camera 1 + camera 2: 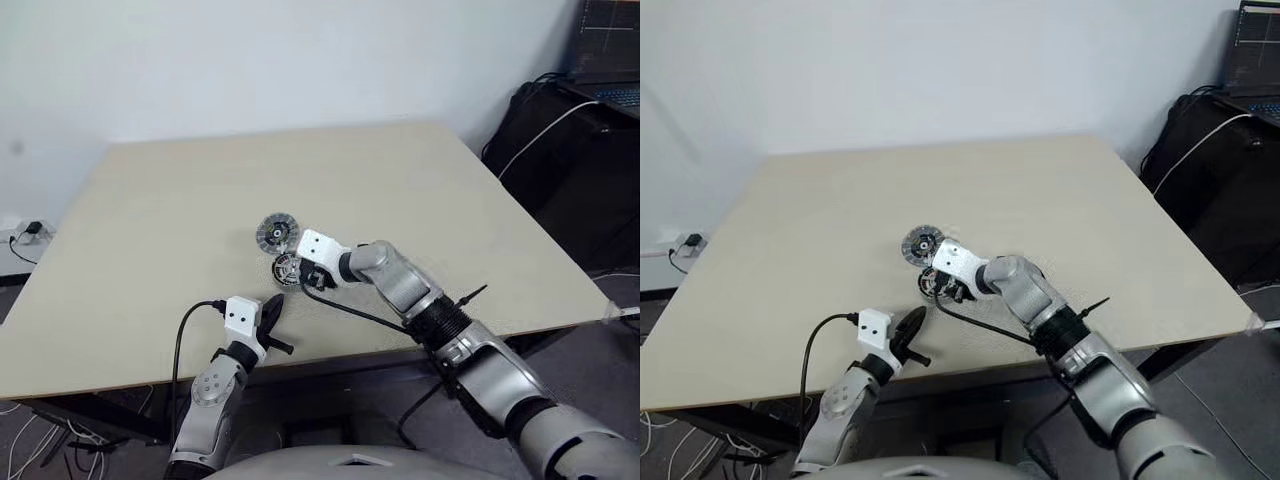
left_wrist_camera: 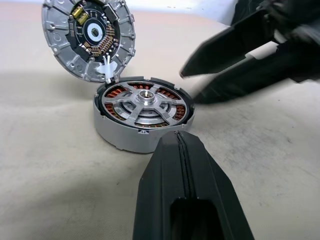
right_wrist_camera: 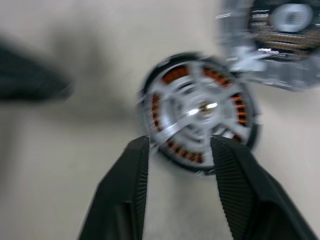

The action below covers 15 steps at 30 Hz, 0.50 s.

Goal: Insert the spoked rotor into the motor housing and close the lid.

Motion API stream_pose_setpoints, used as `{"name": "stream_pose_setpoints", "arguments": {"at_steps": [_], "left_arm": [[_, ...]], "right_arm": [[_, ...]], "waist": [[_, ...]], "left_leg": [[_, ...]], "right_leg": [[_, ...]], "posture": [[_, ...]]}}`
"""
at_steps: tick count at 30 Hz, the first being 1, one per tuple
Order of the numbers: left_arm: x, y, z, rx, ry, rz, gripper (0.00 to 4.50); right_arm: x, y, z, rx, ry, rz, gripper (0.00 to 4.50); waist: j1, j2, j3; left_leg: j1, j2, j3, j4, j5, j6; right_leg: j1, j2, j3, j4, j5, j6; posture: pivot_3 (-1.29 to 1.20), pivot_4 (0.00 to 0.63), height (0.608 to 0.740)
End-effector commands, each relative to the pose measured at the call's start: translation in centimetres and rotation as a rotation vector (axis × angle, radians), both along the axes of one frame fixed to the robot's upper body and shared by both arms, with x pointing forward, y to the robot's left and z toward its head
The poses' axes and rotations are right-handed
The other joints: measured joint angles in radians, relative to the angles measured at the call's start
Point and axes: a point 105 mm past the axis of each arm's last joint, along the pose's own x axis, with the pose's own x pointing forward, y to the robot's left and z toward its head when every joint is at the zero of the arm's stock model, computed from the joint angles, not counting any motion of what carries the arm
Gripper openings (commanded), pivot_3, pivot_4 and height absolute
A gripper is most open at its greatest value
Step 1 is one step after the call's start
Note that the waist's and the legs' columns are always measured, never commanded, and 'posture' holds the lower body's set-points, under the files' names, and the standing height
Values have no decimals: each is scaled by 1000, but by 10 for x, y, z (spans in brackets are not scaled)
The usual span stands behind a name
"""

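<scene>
The motor housing sits on the table, its copper windings showing in a ring. The silver spoked rotor lies inside it, hub up. The lid stands tilted open at the housing's far edge, its ribbed rim and dark centre facing me. My right gripper hangs open just over the housing's near rim with nothing between its fingers; it also shows beside the housing. My left gripper is shut and empty, pointing at the housing from a short way off, nearer the table's front edge.
The beige table stretches wide around the parts. A black cable runs from my left wrist over the front edge. Dark equipment and cables stand past the table's right side.
</scene>
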Motion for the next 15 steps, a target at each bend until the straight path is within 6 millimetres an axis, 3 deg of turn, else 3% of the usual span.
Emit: {"name": "stream_pose_setpoints", "arguments": {"at_steps": [1,15], "left_arm": [[5,-3,9,-16,-46,-4,0],[2,1,10,-32,-53,43,0]], "right_arm": [[0,8,16,-66,-51,132,1907],[8,15,4,-222,-32,270,1907]], "waist": [[4,0,0],[8,-1,0]], "left_leg": [[0,0,0,0,0,0],[0,-1,-1,0,0,-1]], "right_leg": [[0,0,0,0,0,0],[-1,-1,-1,0,3,-5]], "posture": [[0,0,740],[0,0,740]]}}
